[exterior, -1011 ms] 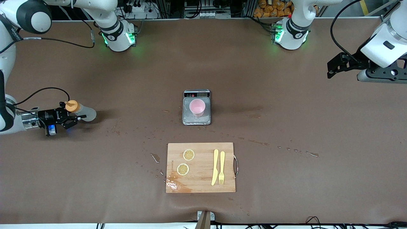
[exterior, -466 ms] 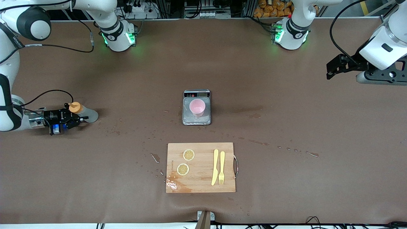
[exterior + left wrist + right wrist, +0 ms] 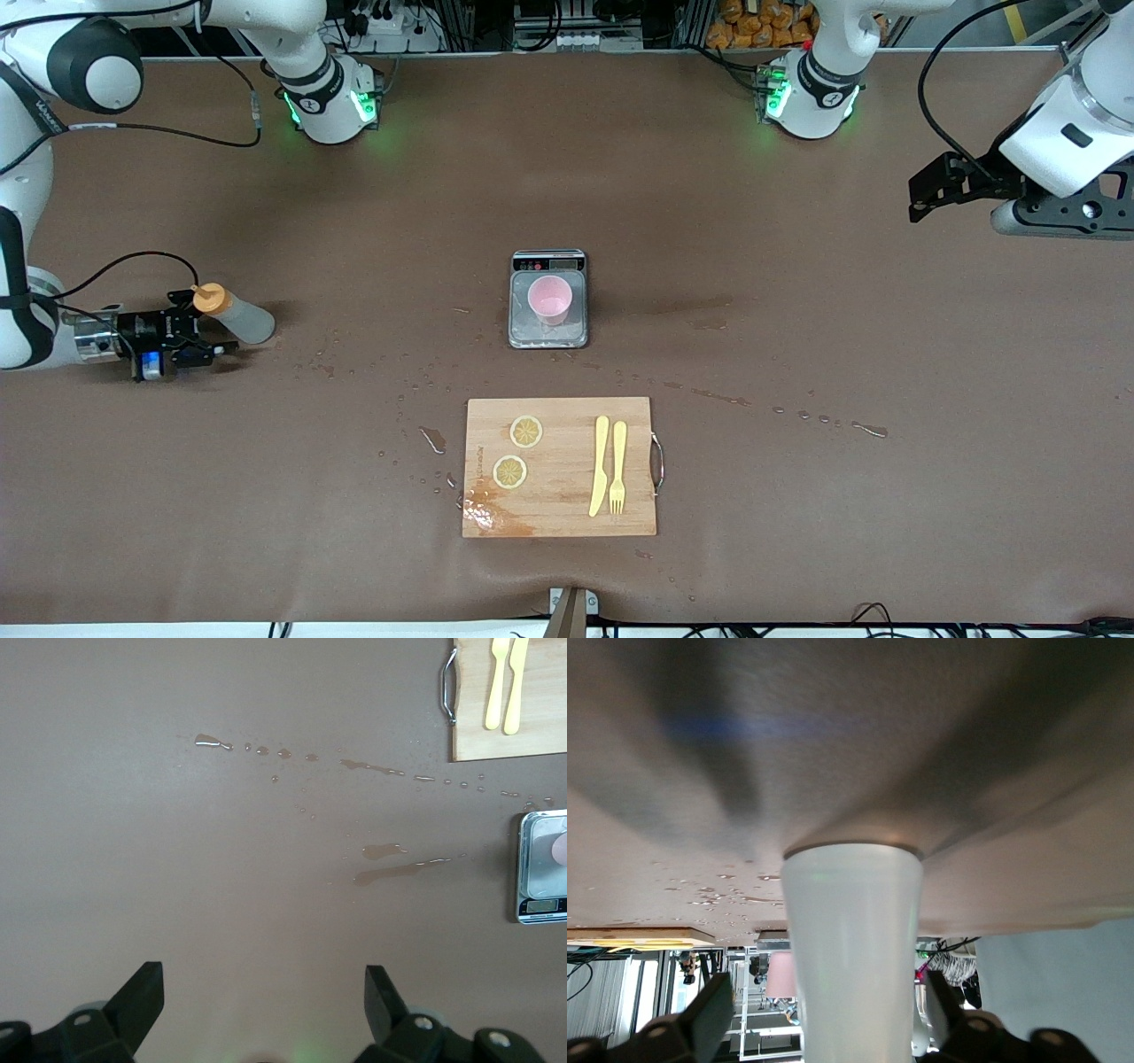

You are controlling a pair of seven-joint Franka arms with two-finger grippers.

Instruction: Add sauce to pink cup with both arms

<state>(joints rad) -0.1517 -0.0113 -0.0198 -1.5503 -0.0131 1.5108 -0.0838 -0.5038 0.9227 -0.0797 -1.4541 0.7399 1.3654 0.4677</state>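
Observation:
The sauce bottle (image 3: 237, 317), translucent with an orange cap, stands upright on the table at the right arm's end. My right gripper (image 3: 211, 331) is low and level beside it, its fingers open on either side of the bottle body. In the right wrist view the bottle (image 3: 850, 939) fills the gap of the right gripper (image 3: 831, 1020), with space on both sides. The pink cup (image 3: 549, 299) stands on the grey scale (image 3: 523, 330) at mid-table; it also shows in the right wrist view (image 3: 782, 974). My left gripper (image 3: 923, 191) hangs open and empty high over the left arm's end (image 3: 263, 994).
A wooden cutting board (image 3: 567, 523) with two lemon slices (image 3: 526, 431), a yellow knife and a fork (image 3: 617, 467) lies nearer the camera than the scale. Liquid drops and smears (image 3: 718, 396) dot the brown cloth. The scale also shows in the left wrist view (image 3: 537, 870).
My right gripper has sunk lower toward the table and drawn slightly toward the right arm's end, staying around the bottle. The left arm has barely shifted.

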